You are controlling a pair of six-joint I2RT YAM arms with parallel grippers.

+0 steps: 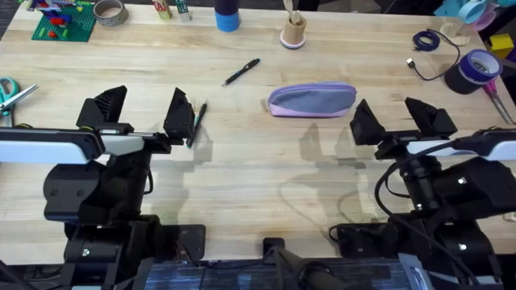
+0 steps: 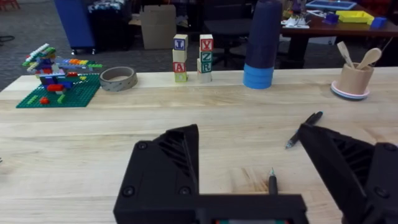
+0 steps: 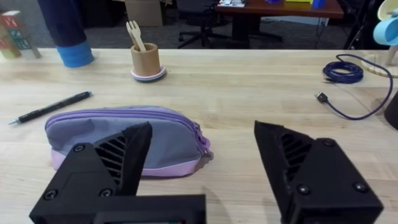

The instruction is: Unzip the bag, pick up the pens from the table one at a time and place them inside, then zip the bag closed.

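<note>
The lavender bag (image 1: pixel 312 100) lies flat on the table (image 1: pixel 242 185) right of centre, its zipper shut as far as I can see. My right gripper (image 1: pixel 397 119) hovers open just to its right and nearer me; in the right wrist view the bag (image 3: pixel 124 140) sits ahead of one finger (image 3: pixel 118 162). One dark pen (image 1: pixel 241 72) lies left of the bag and farther back. A second pen (image 1: pixel 197 123) lies by the right finger of my open left gripper (image 1: pixel 142 111). The left wrist view shows that pen's tip (image 2: pixel 272 182) between the fingers, on the table.
Green-handled scissors (image 1: pixel 12 90) lie at the left edge. Along the far edge stand a Lego plate (image 1: pixel 63 20), a tape roll (image 1: pixel 109 11), letter blocks (image 1: pixel 169 10), a blue bottle (image 1: pixel 226 14) and a cup of wooden utensils (image 1: pixel 293 32). A blue cable (image 1: pixel 427 48) and purple tape (image 1: pixel 476 71) sit at the far right.
</note>
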